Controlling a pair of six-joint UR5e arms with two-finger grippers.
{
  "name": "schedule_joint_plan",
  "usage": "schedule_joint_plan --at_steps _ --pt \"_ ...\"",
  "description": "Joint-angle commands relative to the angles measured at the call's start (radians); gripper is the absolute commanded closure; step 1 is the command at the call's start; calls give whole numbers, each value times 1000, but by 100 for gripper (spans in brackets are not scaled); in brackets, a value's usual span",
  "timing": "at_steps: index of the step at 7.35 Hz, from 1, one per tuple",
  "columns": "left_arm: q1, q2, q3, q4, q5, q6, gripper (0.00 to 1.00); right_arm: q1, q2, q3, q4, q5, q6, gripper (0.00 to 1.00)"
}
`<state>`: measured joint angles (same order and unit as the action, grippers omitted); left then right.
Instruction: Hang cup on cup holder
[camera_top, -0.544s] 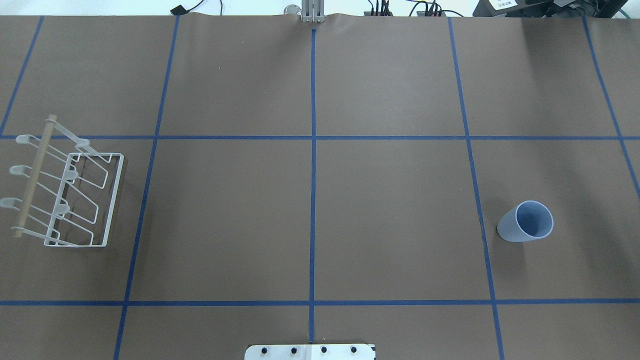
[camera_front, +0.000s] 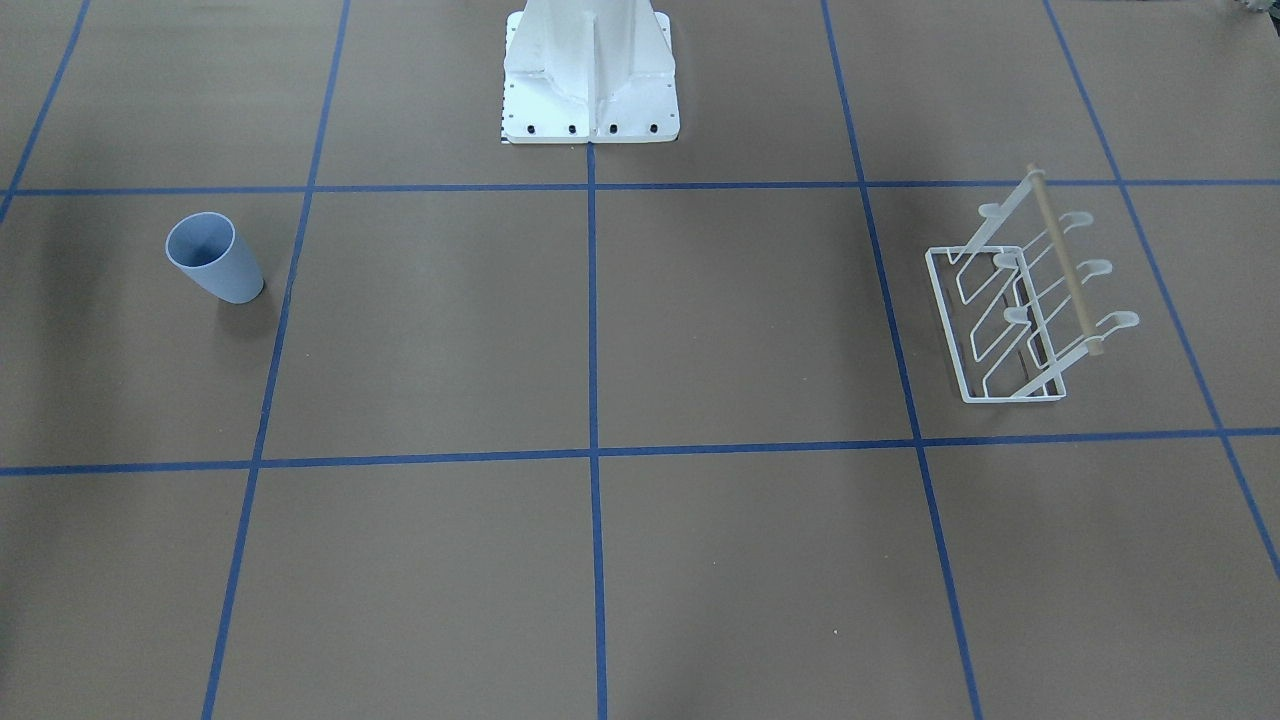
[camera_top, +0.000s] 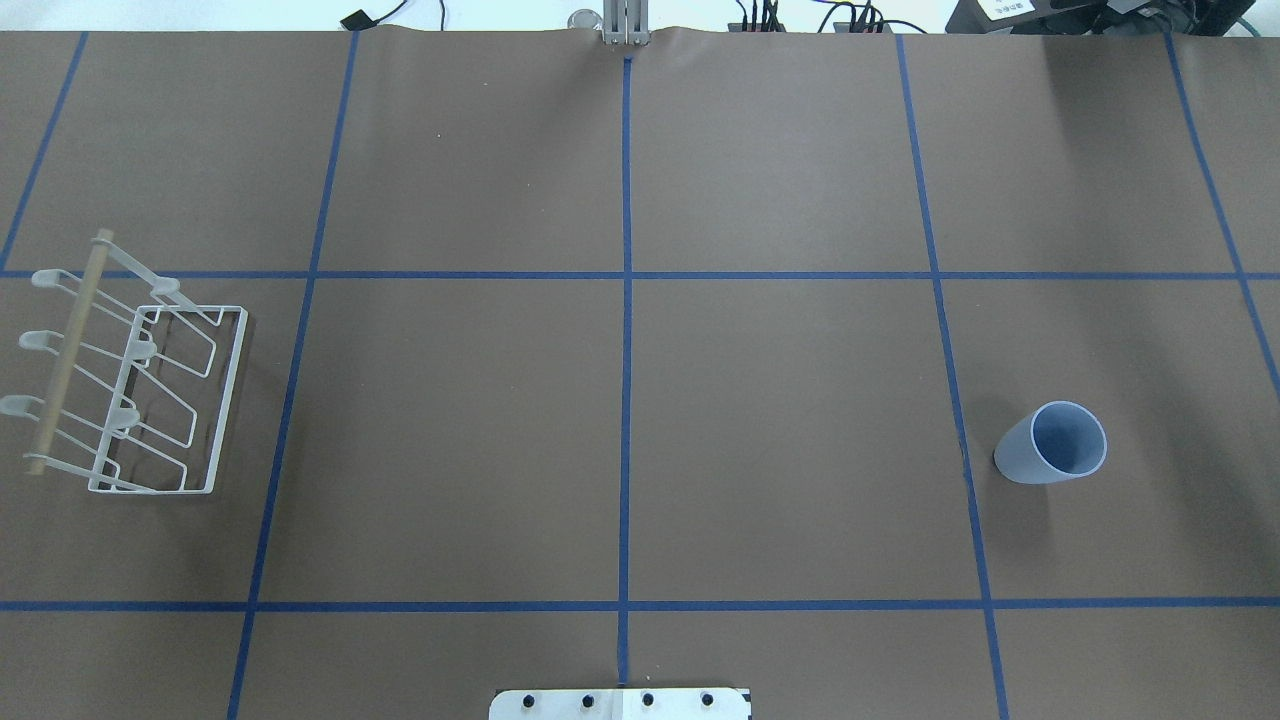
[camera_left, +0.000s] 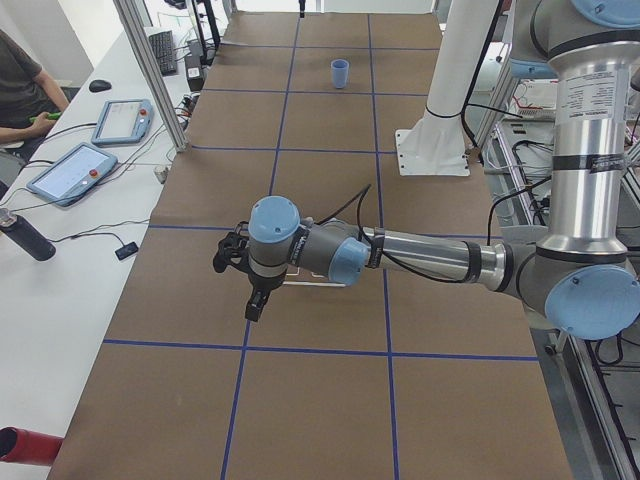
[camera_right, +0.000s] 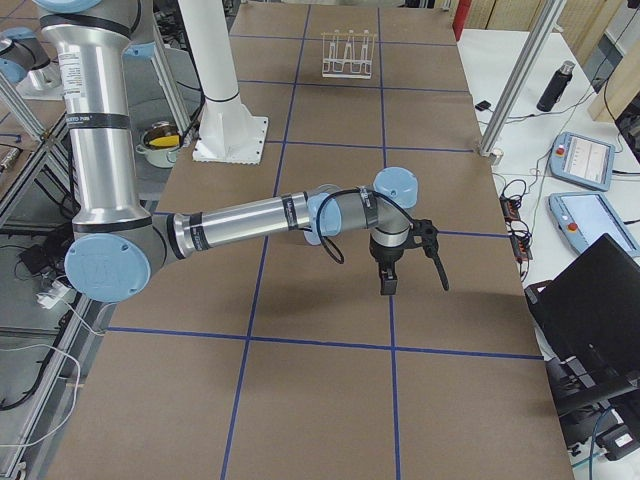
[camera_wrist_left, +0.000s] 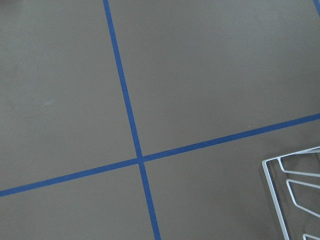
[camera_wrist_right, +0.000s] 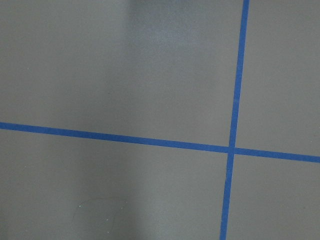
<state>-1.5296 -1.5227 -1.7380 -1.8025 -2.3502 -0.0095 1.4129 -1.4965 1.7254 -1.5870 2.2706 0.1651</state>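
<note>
Cup (camera_top: 1050, 445) unmoved, cup holder (camera_top: 68, 355) beyond tape lines (camera_top: 625, 400)

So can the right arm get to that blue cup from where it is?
Probably yes. The right arm hangs over the table, and the cup stands alone on that arm's half, with nothing showing around or over it to block the way.

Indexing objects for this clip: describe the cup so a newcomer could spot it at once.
On the brown table with its blue tape grid, look to the robot's right end, opposite the white wire cup holder. The cup stands there rim up: solid pale blue, tapered, handleless.
</note>
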Motion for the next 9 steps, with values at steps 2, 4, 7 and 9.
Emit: schedule_joint_plan --at_steps 2,4,7,9 --pt "2 12 -17 -25 0 3 1 -2 1 -3 -1 16 1 0" --pt "0 18 -14 -26 2 -10 1 -3 -1 6 1 20 -1 0" --pt "3 43 -8 -26 45 -42 2 -6 1 8 2 20 -1 0" --pt "3 38 -20 -32 34 -140 3 -14 2 8 2 20 1 0"
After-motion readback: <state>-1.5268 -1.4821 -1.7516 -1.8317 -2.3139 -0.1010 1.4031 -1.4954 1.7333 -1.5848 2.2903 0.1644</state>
